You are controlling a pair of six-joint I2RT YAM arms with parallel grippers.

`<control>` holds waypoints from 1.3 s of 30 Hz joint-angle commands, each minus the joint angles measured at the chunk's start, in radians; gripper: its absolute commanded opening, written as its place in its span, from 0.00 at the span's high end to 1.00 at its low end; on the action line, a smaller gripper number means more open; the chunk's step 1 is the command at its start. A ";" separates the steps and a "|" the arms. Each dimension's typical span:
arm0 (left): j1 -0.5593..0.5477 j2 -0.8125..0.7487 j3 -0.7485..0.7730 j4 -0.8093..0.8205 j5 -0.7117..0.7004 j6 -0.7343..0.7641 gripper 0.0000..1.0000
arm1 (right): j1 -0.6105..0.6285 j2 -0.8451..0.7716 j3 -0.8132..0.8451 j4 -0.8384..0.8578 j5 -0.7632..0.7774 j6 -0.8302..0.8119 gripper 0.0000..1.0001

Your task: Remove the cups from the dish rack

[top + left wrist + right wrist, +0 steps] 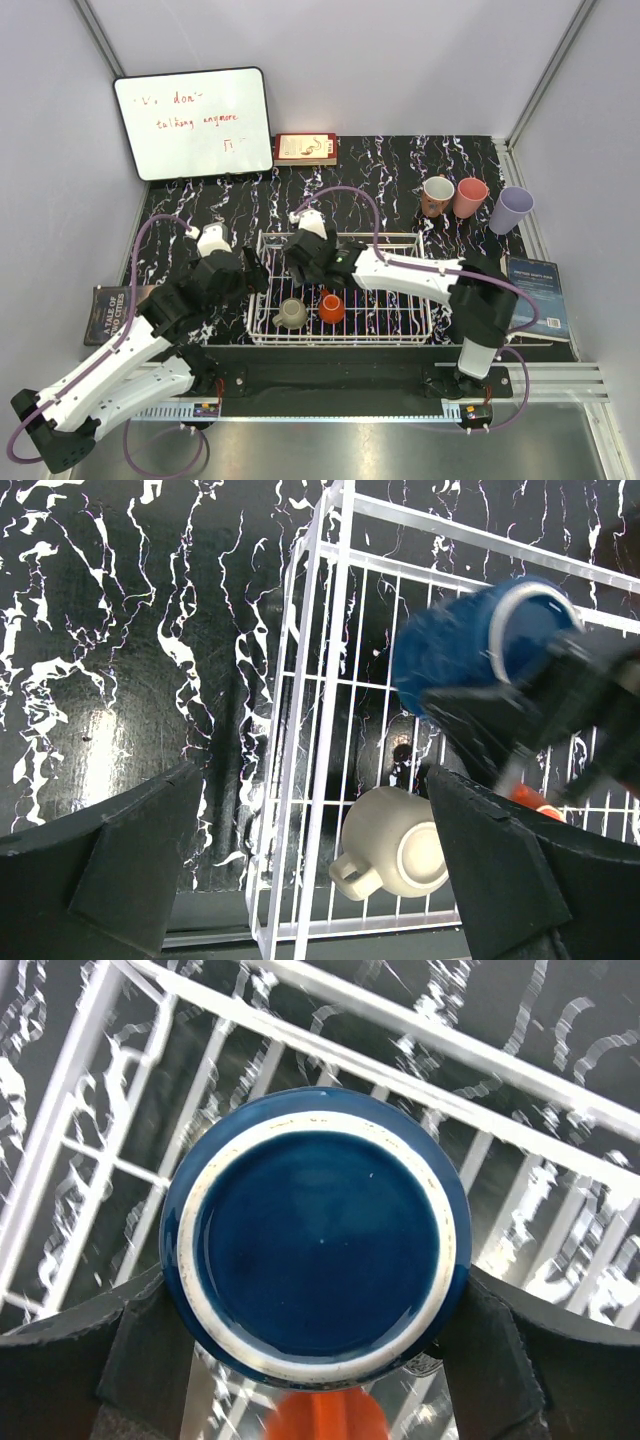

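Gripping the dark blue mug (318, 1235), upside down inside the dish rack (340, 340): right end effector (312, 1340) clamped on its sides, left end effector (315, 850) spread wide at the rack's left edge. Next, probably: lift clear of the wires, then pass to the left end effector.

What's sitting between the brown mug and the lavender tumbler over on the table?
The salmon-pink cup stands between the brown mug and the lavender tumbler; the top external view shows it.

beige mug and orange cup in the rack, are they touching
Apart. The top view shows the beige mug and orange cup with open dish rack grid between them.
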 commanded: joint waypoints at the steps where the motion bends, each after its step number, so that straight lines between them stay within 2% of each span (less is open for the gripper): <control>1: -0.002 -0.021 0.004 0.024 -0.007 -0.002 0.01 | 0.007 -0.188 -0.060 0.022 0.055 0.041 1.00; 6: -0.002 -0.032 0.006 0.033 -0.004 -0.005 0.01 | 0.007 -0.392 -0.145 0.049 0.059 0.070 1.00; 11: -0.002 -0.052 -0.011 0.085 0.033 -0.009 0.01 | 0.007 -0.591 -0.275 0.229 -0.026 0.106 1.00; 14: -0.002 -0.075 -0.033 0.152 0.077 -0.016 0.01 | 0.004 -0.655 -0.344 0.345 -0.089 0.130 1.00; 17: -0.002 -0.118 -0.063 0.252 0.125 -0.029 0.01 | -0.004 -0.690 -0.377 0.399 -0.155 0.164 1.00; 21: -0.002 -0.225 -0.128 0.491 0.201 -0.040 0.01 | -0.018 -0.762 -0.514 0.679 -0.250 0.221 1.00; 23: -0.002 -0.270 -0.169 0.572 0.223 -0.054 0.01 | -0.042 -0.796 -0.561 0.755 -0.304 0.270 1.00; 27: -0.002 -0.308 -0.226 0.767 0.283 -0.094 0.01 | -0.088 -0.828 -0.672 0.939 -0.381 0.353 1.00; 30: -0.002 -0.301 -0.250 0.838 0.316 -0.117 0.01 | -0.113 -0.830 -0.722 1.035 -0.431 0.406 1.00; 39: 0.000 -0.226 -0.298 1.043 0.439 -0.177 0.01 | -0.116 -0.767 -0.733 1.161 -0.545 0.451 1.00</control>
